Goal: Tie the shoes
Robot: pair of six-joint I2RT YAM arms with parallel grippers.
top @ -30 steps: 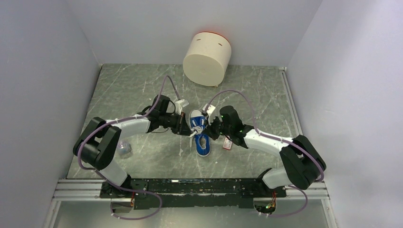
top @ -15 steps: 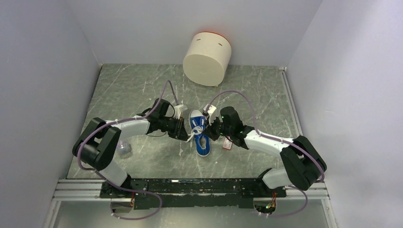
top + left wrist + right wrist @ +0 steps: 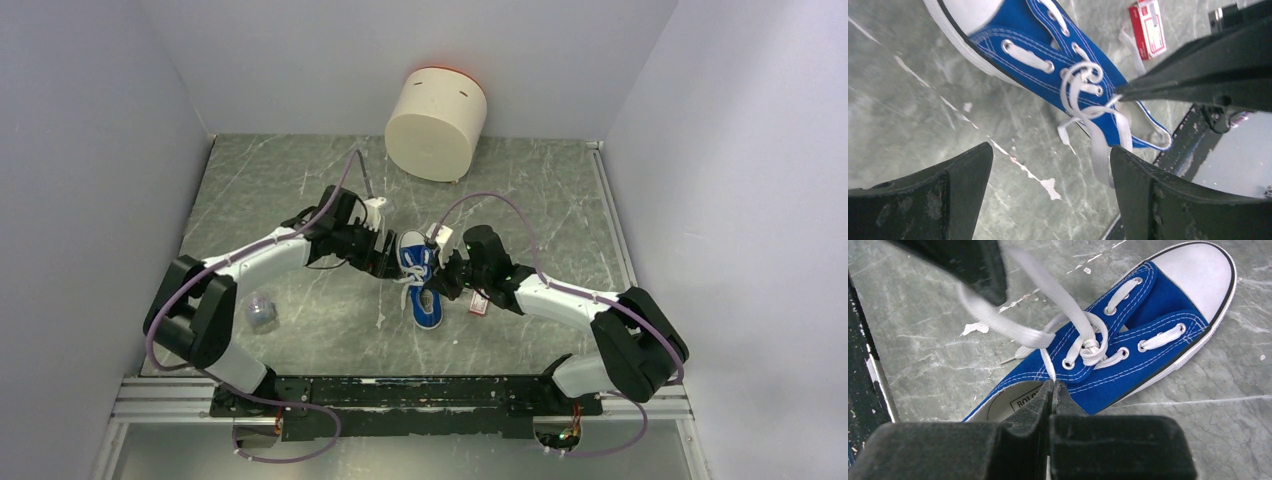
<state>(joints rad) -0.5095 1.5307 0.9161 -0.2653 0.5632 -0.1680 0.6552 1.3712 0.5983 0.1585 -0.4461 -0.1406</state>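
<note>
Sneaker point(image 3: 425, 300), blue canvas with white sole, lies sole-down on the counter point(image 3: 300, 190) midway between the two arms, toe cap toward the far wall. Left claw point(image 3: 1050, 170) hangs just left of the sneaker, jaws spread wide with a loop of white lace at the inner side of one finger; the white laces point(image 3: 1083, 90) form a loose knot over the eyelets, with one strand drawn taut to the right; right claw point(image 3: 1053, 390) is closed, pinching that strand at its fingertips over the heel opening; a red-and-white packet point(image 3: 478, 303) lies just right of the sneaker.
</note>
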